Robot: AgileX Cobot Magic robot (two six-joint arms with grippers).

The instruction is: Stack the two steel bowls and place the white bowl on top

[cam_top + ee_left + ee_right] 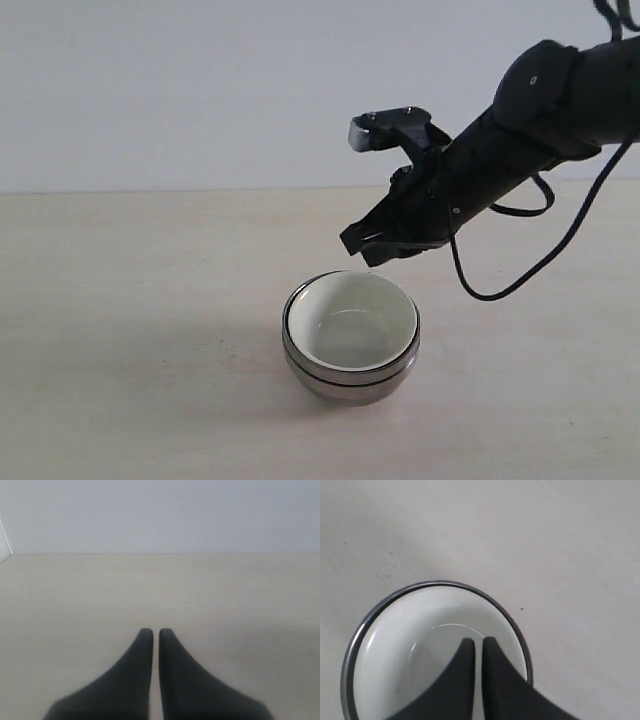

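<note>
Steel under ceramic - shows the steel bowls (347, 386) stacked one inside the other near the middle of the pale tabletop (130, 300), with the white bowl (352, 322) seated upright in the upper one. Leaves two shiny bands in sight below the white rim, split by a thin dark seam. Reflects soft light off the glossy cream inside.

Places the right claw (362, 246) in the air just above the far edge of the stack, clear of it, at the end of a black arm slanting down from the upper right. Keeps its fingers pressed narrow, almost together, with nothing between them. Trails a black cable (500, 292) in a loop below the arm.

From the right wrist, looks down past the closed right claw (478, 643) into the white bowl (395, 650), with a thin steel rim (354, 642) ringing it.

From the left wrist, shows the left claw (155, 633) drawn narrow too - only a thin slit between the dark fingers (142, 650), gripping nothing, over bare tabletop (240, 595) with a plain pale wall (160, 515) behind.
</note>
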